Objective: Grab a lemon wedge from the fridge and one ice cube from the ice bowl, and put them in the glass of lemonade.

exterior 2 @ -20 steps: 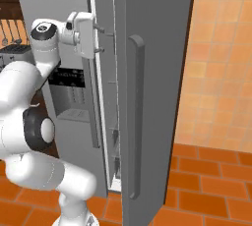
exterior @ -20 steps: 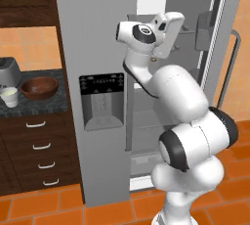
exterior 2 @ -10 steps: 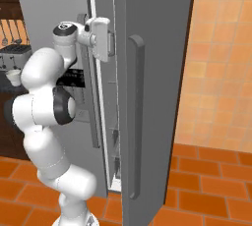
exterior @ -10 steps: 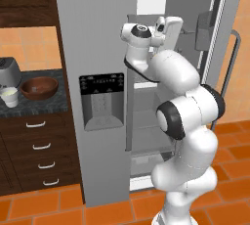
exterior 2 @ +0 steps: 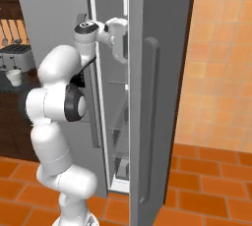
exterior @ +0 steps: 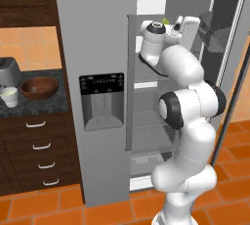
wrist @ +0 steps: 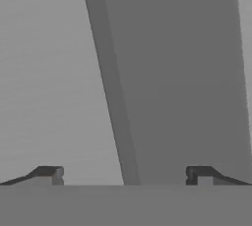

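Since the gripper (wrist: pixel 126 173) is pushing the fridge door further open from its inner side with jaws spread wide and empty, the arm could clip a shelf. A speck of the lemon wedge (exterior: pixel 166 21) peeks just behind the wrist, so overshooting seems likely.

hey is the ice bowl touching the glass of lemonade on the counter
Apart. In the left base view the ice bowl sits to the right of the glass of lemonade, and a strip of dark counter shows between them.
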